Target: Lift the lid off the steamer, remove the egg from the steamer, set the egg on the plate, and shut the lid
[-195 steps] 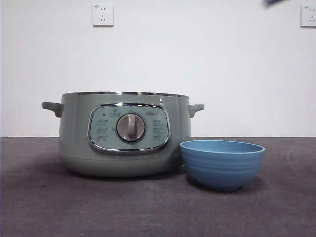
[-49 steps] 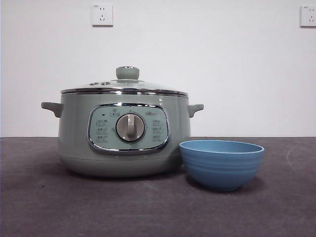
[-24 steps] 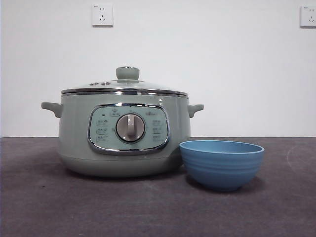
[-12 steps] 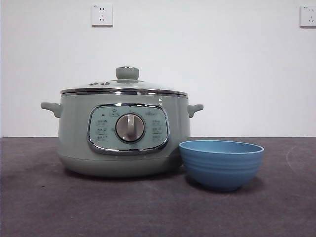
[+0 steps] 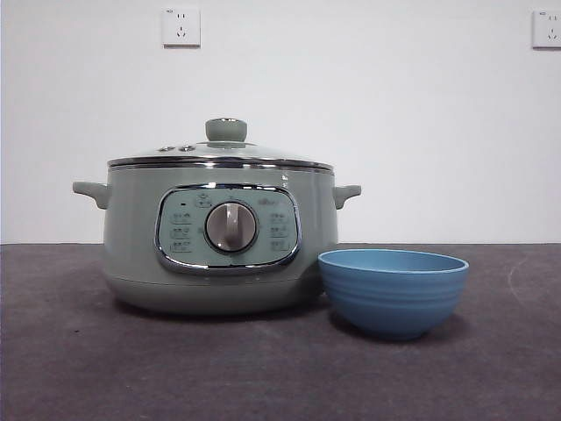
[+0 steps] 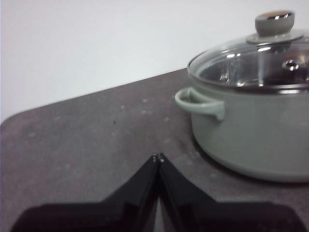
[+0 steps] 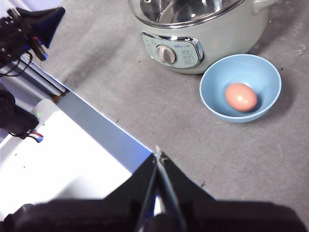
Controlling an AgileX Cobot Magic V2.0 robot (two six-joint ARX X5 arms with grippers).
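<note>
The sage-green steamer stands on the table with its lid seated on it. The lid also shows in the left wrist view, and the pot in the right wrist view. The blue plate, a bowl, stands just right of the pot. In the right wrist view a brown egg lies inside the bowl. My left gripper is shut and empty, low over the table beside the pot's handle. My right gripper is shut and empty, high above the table's front edge.
Two wall sockets are on the white wall behind. A white surface with a blue edge and black equipment lie off the table's front edge in the right wrist view.
Eight seconds ago the pot stood open with an arm tip at the top right. The lid is on since two seconds ago, and nothing on the table has moved since.
</note>
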